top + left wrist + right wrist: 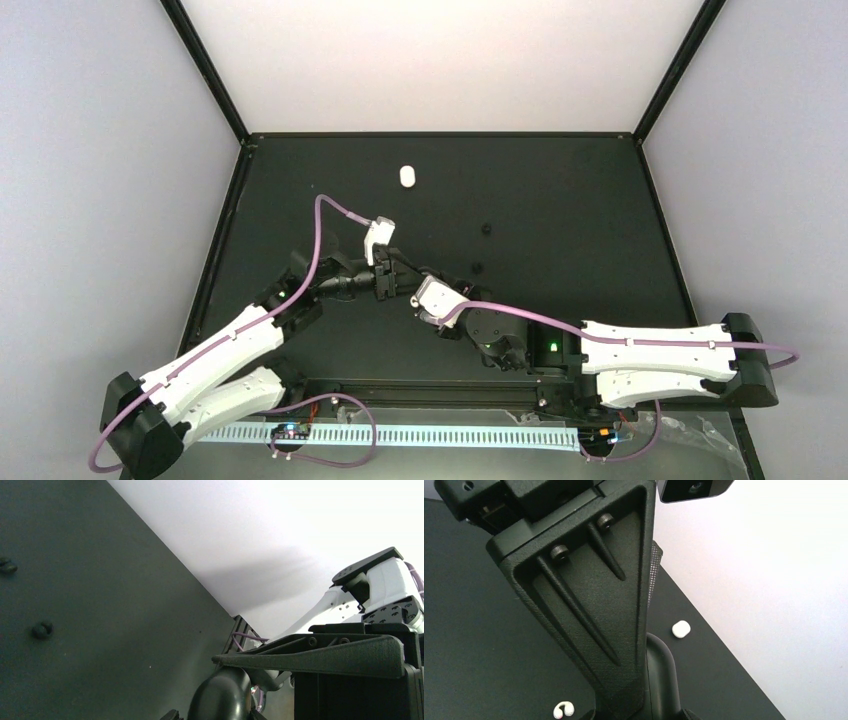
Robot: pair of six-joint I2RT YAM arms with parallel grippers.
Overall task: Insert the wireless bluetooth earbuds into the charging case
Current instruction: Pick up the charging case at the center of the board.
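Observation:
My left gripper (390,270) and right gripper (408,290) meet at the table's middle. In both wrist views a glossy black rounded charging case (220,692) (663,677) sits between the jaw tips, so each gripper (215,716) (636,716) looks shut on it. In the top view the case is hidden. Two black earbuds (486,229) (477,267) lie on the mat just beyond the grippers and show in the left wrist view (7,566) (42,629). One white curled earbud (563,709) lies by the right gripper. The other white one is out of view.
A small white oval case (407,176) lies closed near the back of the black mat (560,200) and shows in the right wrist view (681,629). White walls enclose the mat on three sides. Purple cables loop over both arms.

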